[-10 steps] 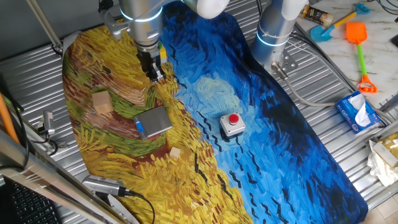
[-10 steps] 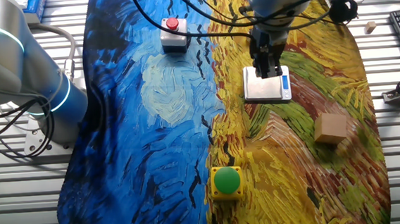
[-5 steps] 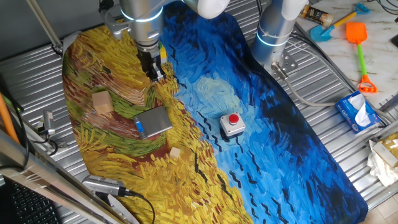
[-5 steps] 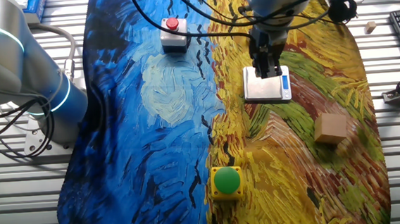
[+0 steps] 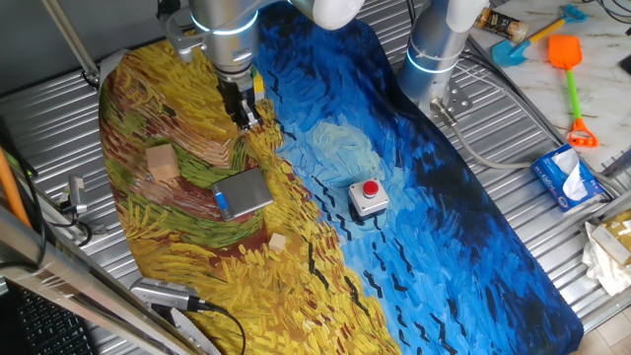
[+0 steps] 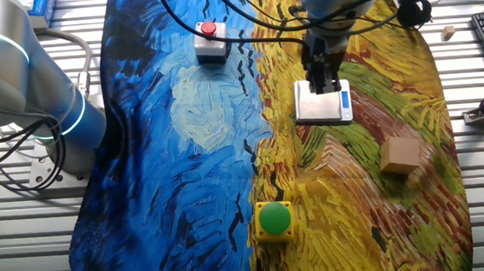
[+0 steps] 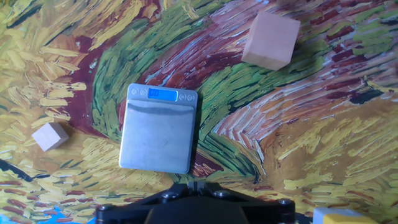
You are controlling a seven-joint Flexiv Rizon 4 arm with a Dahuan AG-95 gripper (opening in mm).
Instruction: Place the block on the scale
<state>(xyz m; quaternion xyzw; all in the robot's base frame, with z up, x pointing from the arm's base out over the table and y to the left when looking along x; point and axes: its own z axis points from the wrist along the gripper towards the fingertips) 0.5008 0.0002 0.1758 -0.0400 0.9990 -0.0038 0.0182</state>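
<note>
Nothing on the scale yet. Small block lying on the painted mat, just off 1 corner of the scale, not touching it. In the hand view, same block down beside the scale, on the side away from the bigger wooden block.

Gripper up in the air, past the far edge of the scale from the small block. In the other fixed view, gripper looking as if over the scale, but that is just the angle. Nothing held. Fingers closed.

Task hardly begun, by the look of it: block to be reached, grabbed, lifted and set down on the metal top.

Things that could go wrong:
- Grabbing the bigger wooden block on the other side of the scale by mistake, since both are tan.
- Coming down off centre and pushing the small block away across the mat.
- Bumping the scale on the way down, since the block sits so close to it.
- Letting go near the scale's edge, so the block tips off.
</note>
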